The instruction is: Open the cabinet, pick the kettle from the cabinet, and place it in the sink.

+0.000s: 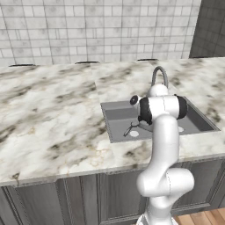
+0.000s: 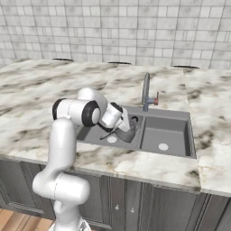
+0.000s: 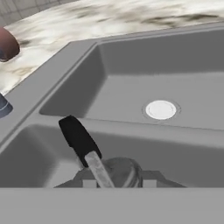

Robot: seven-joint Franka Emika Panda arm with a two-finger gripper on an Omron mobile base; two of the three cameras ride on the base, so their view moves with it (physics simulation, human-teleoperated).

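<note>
Two of three steps look done, judging from where things sit; last one nearly finished.

kettle: the kettle [image 2: 127, 131] is down inside the sink's left basin, dark rounded body near the drain, seen in the right base view. In the hand view its lid top [image 3: 114, 170] and black handle [image 3: 78, 139] sit right under the camera.

sink: the sink [image 2: 187, 135] is a double grey basin set in the marble counter [image 1: 48, 118], faucet [image 2: 145, 92] at its back edge. Right basin holds nothing but its drain.

gripper: the gripper [image 2: 127, 124] is lowered into the left basin, jaws wide apart around the kettle's handle as far as I can judge. Fingertips themselves show at the bottom of the hand view, one on each side of the kettle, but actual contact is hard to confirm.

arm: bent over the counter edge, wrist angled down into the basin. From the left base view the forearm covers most of the kettle; a thin dark part [image 1: 130, 128] pokes out by the drain.

progress: kettle is at its goal, inside the sink.

left: lift the hand clear of the basin.

risk: handle is thin; a pull-out before full release could tip the kettle.
</note>
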